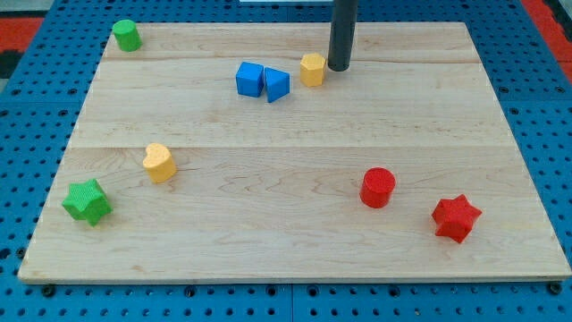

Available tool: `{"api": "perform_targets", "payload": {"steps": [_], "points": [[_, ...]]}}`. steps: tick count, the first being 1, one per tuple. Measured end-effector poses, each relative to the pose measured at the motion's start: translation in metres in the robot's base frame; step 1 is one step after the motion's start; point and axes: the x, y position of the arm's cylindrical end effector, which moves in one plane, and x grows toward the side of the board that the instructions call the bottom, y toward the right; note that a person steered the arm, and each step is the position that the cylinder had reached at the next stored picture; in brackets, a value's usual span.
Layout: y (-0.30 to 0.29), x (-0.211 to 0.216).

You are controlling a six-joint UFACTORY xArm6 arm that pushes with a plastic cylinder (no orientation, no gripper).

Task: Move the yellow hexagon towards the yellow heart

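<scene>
The yellow hexagon (313,68) sits near the view's top centre of the wooden board. My tip (339,67) stands just to its right, very close or touching. The yellow heart (159,162) lies far to the lower left, at mid-height of the board. A blue cube (249,78) and a blue triangular block (276,84) sit side by side just left of the hexagon, between it and the heart's side.
A green cylinder (127,35) stands at the top left corner. A green star (87,200) lies at the lower left. A red cylinder (377,187) and a red star (456,217) lie at the lower right. The board (295,255) rests on blue pegboard.
</scene>
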Motion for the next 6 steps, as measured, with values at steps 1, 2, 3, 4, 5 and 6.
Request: {"api": "perform_targets", "payload": {"steps": [1, 2, 3, 4, 5, 6], "points": [[-0.036, -0.013], [-0.043, -0.011], [-0.035, 0.017], [-0.02, 0.043], [-0.015, 0.083], [-0.016, 0.098]]}}
